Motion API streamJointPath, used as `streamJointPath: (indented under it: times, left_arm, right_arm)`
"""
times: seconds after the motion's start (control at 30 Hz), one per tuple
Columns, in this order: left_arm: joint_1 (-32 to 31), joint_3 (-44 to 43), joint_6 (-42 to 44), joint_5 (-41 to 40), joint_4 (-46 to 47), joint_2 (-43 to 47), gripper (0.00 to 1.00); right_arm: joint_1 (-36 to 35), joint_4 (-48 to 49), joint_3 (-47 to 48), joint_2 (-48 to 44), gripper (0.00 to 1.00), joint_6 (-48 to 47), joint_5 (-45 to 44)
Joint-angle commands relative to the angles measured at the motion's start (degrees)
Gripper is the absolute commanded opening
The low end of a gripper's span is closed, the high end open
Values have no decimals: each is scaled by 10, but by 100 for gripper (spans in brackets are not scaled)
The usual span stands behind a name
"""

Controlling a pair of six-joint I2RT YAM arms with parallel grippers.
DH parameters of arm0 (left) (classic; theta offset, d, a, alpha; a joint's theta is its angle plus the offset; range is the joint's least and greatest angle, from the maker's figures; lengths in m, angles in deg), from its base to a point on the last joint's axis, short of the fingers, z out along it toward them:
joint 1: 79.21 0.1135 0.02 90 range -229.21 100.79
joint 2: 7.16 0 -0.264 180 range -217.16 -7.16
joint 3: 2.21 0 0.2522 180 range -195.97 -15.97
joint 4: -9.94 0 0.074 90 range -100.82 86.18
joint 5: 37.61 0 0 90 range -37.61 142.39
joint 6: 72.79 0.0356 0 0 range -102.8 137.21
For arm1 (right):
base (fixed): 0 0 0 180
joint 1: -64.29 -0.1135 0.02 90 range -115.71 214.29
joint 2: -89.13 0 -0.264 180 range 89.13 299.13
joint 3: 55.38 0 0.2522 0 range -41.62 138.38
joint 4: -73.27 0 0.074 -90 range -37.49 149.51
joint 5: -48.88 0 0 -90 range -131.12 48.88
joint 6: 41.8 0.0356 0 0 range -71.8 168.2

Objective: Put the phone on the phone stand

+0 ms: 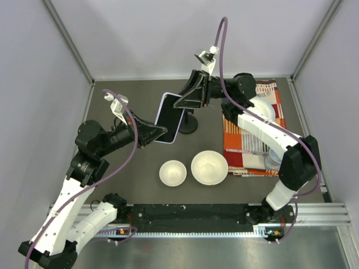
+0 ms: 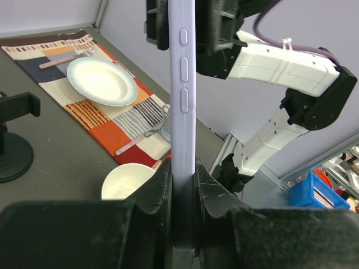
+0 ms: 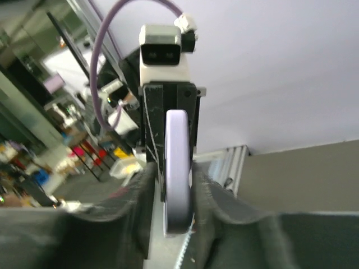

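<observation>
Top external — phone [image 1: 170, 117] lengthwise near-to-far.

Phone [image 1: 170, 116]: black screen, pale lavender rim. Left gripper [image 1: 164, 130] and right gripper [image 1: 181, 104]: black. Stand [image 1: 190, 126] by right gripper: black. Bowls [image 1: 173, 173] [image 1: 209, 167] near left gripper: white. Mat [image 1: 238, 143]: orange/cream/navy patchwork, some striped. Plate [image 2: 101, 82]: white.

Phone [image 1: 168, 117]: flat slab with a glossy black screen, a lavender-white rim and side buttons. It is raised off the worktop [image 1: 146, 190] and tilted. The left tool [image 1: 161, 132] pinches it at 7 o'clock, the right tool [image 1: 180, 102] is open around it at 1 o'clock.
Phone stand [image 1: 189, 124]: black, with a disc base. It stands upright just beside the phone at 3 o'clock.
</observation>
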Motion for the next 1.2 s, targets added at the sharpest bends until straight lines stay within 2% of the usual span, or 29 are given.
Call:
streamJointPath:
  times: [0.0, 0.03, 0.13, 0.23, 0.3, 0.43, 0.57, 0.67, 0.7, 0.73, 0.8, 0.83, 0.87, 0.9, 1.17]
  left_arm:
    - [4, -34, 30, -41, -12, -2, 0]
    - [4, -34, 40, -43, -26, 9, 0]
    - [4, -42, 74, -57, -60, 22, 0]
    - [4, -44, 89, -49, -72, 26, 0]
    - [4, -43, 88, -37, -71, 23, 0]
    - [4, -42, 88, -20, -71, 14, 0]
    - [4, -43, 87, -3, -70, 7, 0]
    - [4, -42, 85, -4, -70, 2, 0]
    - [4, -42, 84, -5, -69, 1, 0]
    - [4, -41, 82, -6, -70, 1, 0]
    - [4, -41, 80, -7, -65, -2, 0]
    - [4, -41, 80, -7, -63, -3, 0]
    - [4, -41, 80, -6, -62, -3, 0]
    - [4, -42, 80, -8, -61, -3, 0]
    - [4, -40, 91, -29, -71, 4, 0]
  right_arm:
    - [-12, -41, 63, -2, 39, -58, 57]
    - [-12, -65, 70, 4, 41, -64, 73]
    - [-12, -53, 79, 16, 49, -52, 119]
    - [-13, -41, 82, 23, 49, -46, 132]
    - [-16, -42, 89, 30, 45, -47, 140]
    - [-22, -33, 93, 33, 30, -42, 146]
    - [-25, -63, 96, 31, 24, -75, 150]
    - [-31, -173, 105, 26, 22, -160, 145]
    - [-32, -250, 114, 24, 22, -190, 142]
    - [-33, -303, 119, 18, 22, -259, 133]
    - [-39, -404, 146, 12, 22, -340, 117]
    - [-40, -504, 155, 11, 12, -415, 98]
    - [-42, -529, 164, 7, 4, -438, 90]
    - [-40, -531, 162, 4, 0, -443, 88]
    - [-36, -529, 147, -10, 0, -459, 70]
